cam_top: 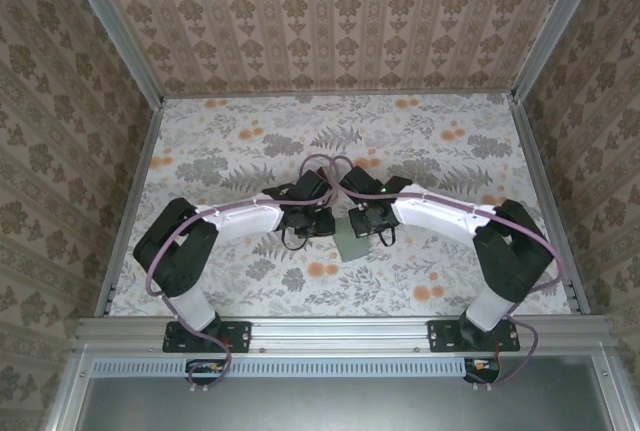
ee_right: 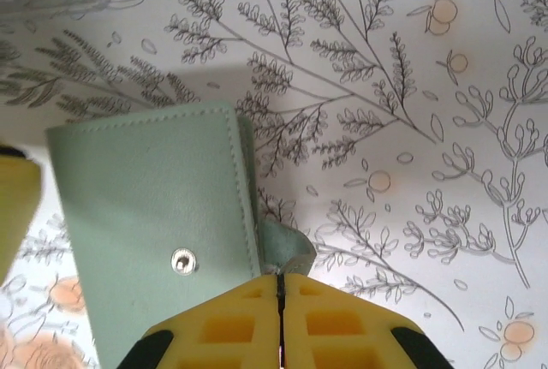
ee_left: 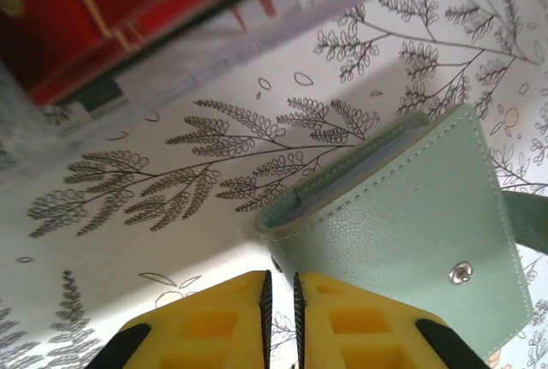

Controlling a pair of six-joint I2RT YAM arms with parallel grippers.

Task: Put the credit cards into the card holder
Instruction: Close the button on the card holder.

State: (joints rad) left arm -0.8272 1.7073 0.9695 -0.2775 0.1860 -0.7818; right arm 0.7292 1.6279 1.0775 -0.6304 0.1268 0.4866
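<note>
Yellow at the bottom of its wrist view, the right gripper [ee_right: 280,282] has its jaws pressed together on the small strap [ee_right: 289,253] that sticks out from the card holder [ee_right: 154,215]; the sage-green holder lies folded on the flowered table [ee_right: 428,86], its metal snap [ee_right: 181,260] uncovered and facing up; from overhead it lies between the two wrists, near the table's middle; the left gripper [ee_left: 280,288] shows a thin slit between its jaws, with its tips right at the holder's near corner, and I cannot tell whether they pinch that corner; the credit cards [ee_left: 60,26] appear as a red blur at the top left of the left wrist view, behind a clear edge [ee_left: 214,48], apart from the holder.
</note>
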